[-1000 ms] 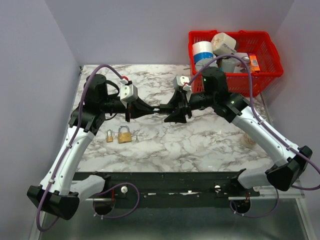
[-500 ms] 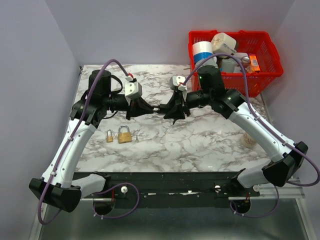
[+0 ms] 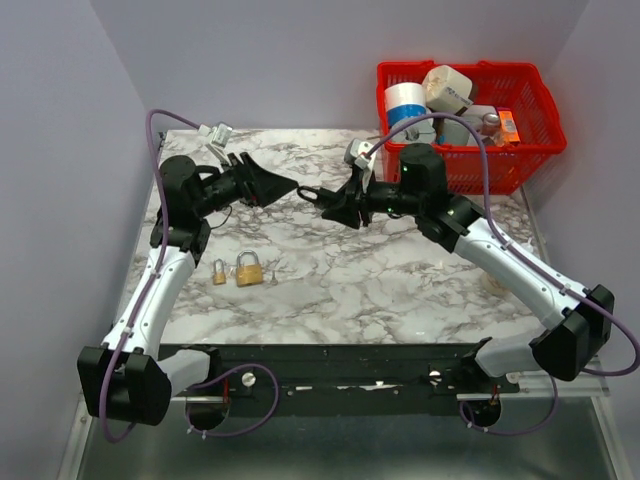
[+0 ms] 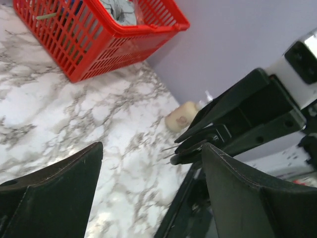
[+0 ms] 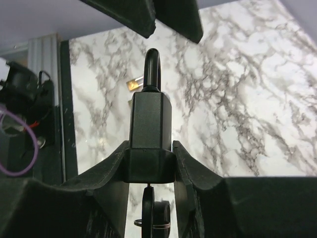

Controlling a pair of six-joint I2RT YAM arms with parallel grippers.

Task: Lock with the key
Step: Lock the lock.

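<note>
The right gripper pinched the black padlock by its body. The lock's long axis pointed shackle-first at the left gripper, whose fingers were spread wide near the shackle and touched nothing. The key hung at the lock's opposite end, deep between the right fingers toward the palm: a thin shank, a black head and a wire ring, only partly visible.

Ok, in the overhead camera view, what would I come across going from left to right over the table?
small brass padlock → larger brass padlock → black padlock, held off the table in the right tool → red basket
</note>
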